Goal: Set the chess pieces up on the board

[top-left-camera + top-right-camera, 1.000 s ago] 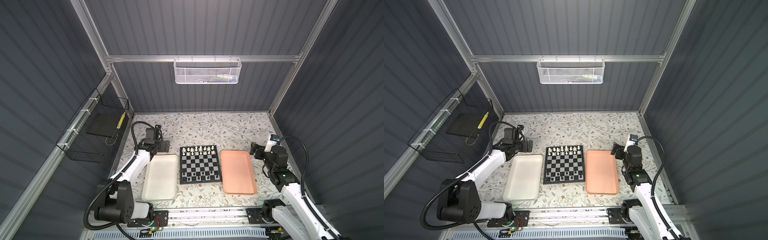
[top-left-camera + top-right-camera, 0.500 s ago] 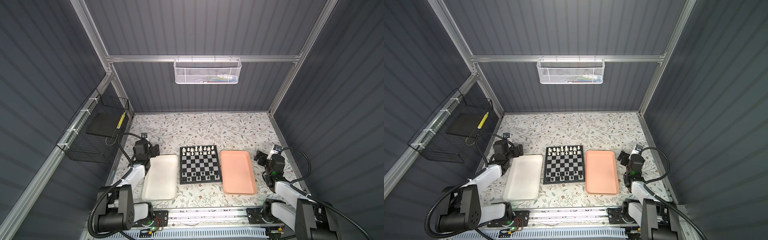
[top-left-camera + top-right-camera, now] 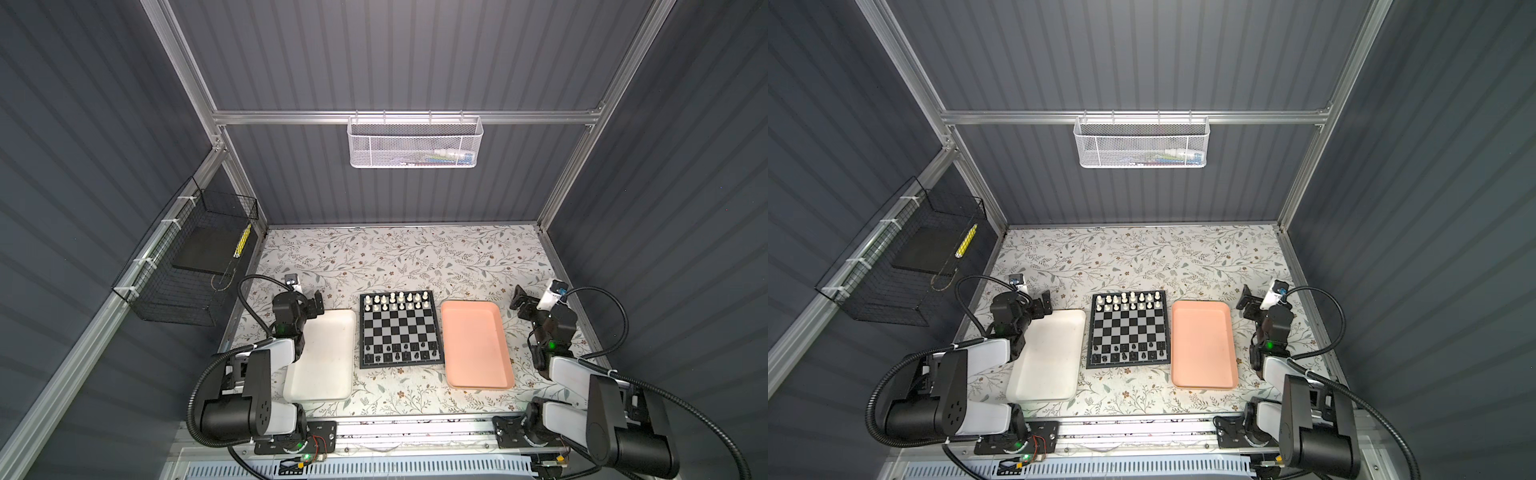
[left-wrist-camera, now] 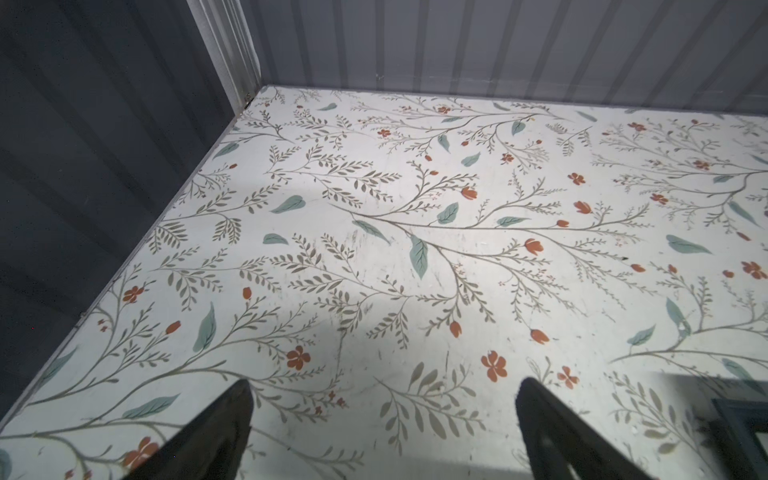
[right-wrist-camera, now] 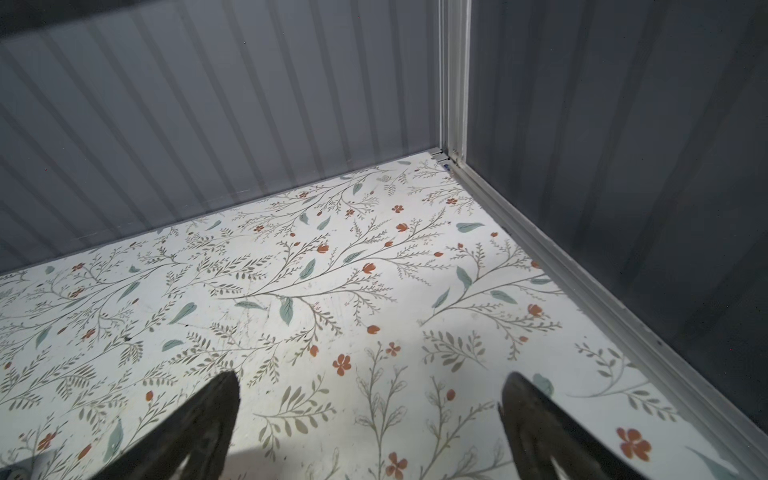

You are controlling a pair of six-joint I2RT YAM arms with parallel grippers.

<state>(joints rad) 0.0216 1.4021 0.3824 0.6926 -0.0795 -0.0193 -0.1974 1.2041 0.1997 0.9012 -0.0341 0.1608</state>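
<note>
Black-and-grey board (image 3: 398, 328), centred nearer the table (image 3: 395, 257) front edge; chess pieces (image 3: 395, 301) ranked along its far and near rows. Newly withdrawn toward side edges: left end effector (image 4: 385, 382) and right end effector (image 5: 372, 375), wide open, empty. Setup judged complete.

A: What colours does the board (image 3: 398, 328) show?
B: Black and silver-grey checks, black rim; cream pieces (image 3: 392, 297) and black pieces (image 3: 397, 356).
A: And the rest?
B: A white tray (image 3: 328, 365), a salmon-pink tray (image 3: 476, 353), a white counter (image 3: 415, 257) with grey-green twigs and rust-red flowers.

Left arm (image 3: 282, 348), right arm (image 3: 569, 375) — jaws wide.
</note>
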